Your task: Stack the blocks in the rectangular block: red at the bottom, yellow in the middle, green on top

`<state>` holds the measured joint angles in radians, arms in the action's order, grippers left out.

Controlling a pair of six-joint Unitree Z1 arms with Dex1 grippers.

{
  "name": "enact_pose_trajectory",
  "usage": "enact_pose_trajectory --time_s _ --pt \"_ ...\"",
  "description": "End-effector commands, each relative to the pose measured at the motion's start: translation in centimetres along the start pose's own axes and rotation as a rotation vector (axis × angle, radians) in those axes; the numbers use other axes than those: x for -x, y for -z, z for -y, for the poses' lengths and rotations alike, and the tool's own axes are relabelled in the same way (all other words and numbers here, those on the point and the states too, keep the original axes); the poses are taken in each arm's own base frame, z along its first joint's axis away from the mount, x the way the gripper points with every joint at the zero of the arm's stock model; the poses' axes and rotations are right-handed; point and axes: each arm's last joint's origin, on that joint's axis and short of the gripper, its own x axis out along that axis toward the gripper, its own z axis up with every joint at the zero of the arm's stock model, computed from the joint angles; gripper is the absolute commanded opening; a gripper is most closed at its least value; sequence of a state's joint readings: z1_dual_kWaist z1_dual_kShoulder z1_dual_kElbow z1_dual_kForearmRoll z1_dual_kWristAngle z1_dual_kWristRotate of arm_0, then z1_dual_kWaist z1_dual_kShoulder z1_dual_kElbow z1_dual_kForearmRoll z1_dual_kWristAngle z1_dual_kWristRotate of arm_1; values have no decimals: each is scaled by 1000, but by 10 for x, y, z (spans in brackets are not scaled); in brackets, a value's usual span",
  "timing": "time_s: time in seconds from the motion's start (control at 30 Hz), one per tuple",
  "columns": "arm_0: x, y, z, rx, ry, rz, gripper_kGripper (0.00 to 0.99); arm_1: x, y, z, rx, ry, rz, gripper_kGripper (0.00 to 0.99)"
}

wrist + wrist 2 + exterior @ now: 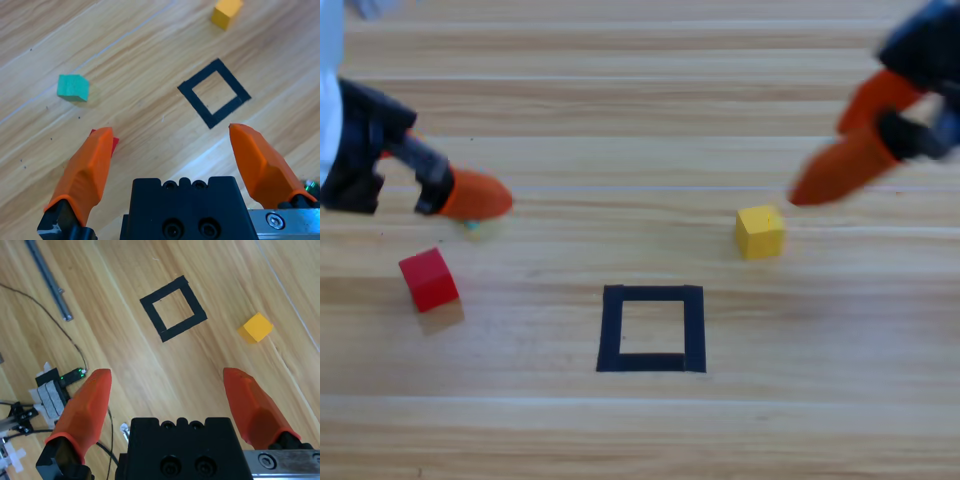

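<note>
Left claw (pixel 170 150) spread above red cube (pixel 429 279), right claw (pixel 170 390) spread near yellow cube (pixel 760 232)

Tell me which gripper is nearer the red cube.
Left. The left gripper hovers open just above and beside the red cube; the right gripper is far across the table, near the yellow cube.

Red cube (pixel 428 279); yellow cube (pixel 760 231); teal-green cube (pixel 73 87). Square outline (pixel 652 328): black tape, bare wood inside. Table (pixel 650 430): pale wood, striped grain. Both grippers: orange jaws, black bodies.
</note>
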<state>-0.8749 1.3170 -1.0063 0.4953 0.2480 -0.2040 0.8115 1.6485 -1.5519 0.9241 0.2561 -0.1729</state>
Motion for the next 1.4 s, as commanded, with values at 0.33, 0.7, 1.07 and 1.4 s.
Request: enact_pose_trajectory --time_s 0.33,0.7,1.07,1.4 --pt "-91 -17 -49 600 -341 -369 990 -171 -67 147 -362 284 -314 985" --pt "-151 -13 -63 868 -551 -555 989 -218 -44 157 -484 415 -447 982" --pt "-210 -17 -88 1016 -570 -723 989 -294 -15 162 -609 288 -563 976" --pt "-218 -14 -129 1145 -539 -753 990 -311 1 163 -632 292 -625 778"
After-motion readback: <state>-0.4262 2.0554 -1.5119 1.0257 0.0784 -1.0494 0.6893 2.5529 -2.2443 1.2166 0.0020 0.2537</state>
